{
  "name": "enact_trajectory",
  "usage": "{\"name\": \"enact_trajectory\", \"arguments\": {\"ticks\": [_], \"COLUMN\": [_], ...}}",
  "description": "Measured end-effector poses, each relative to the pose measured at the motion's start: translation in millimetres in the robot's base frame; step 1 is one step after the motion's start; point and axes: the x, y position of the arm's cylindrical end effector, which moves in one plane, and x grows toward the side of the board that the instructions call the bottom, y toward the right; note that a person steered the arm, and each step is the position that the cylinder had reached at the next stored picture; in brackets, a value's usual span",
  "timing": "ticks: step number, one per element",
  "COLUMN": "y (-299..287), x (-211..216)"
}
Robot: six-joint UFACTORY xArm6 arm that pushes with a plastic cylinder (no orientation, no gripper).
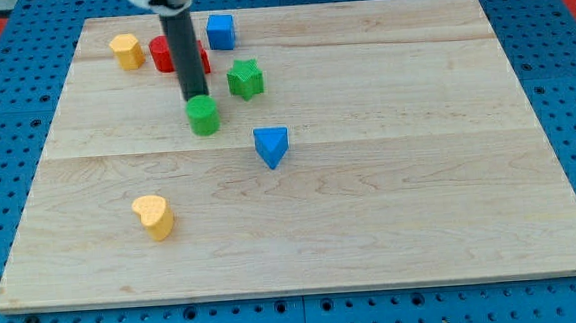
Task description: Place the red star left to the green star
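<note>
The green star (246,79) lies in the upper middle of the wooden board (389,175). A red block (165,54), partly hidden behind the rod, lies to the star's upper left; its shape is hard to make out. My tip (196,95) rests just above a green round block (203,116), touching or nearly touching its top edge, and sits left of the green star and below the red block.
A blue cube (221,31) lies at the view's top, right of the red block. A yellow block (127,51) is at the top left. A blue triangular block (271,145) sits mid-board. A yellow heart-like block (154,216) lies at lower left.
</note>
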Motion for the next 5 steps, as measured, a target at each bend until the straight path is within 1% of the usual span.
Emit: {"name": "enact_trajectory", "arguments": {"ticks": [1,2,4,5], "y": [-58,-99,-59,-56], "x": [8,-29,-94,-120]}}
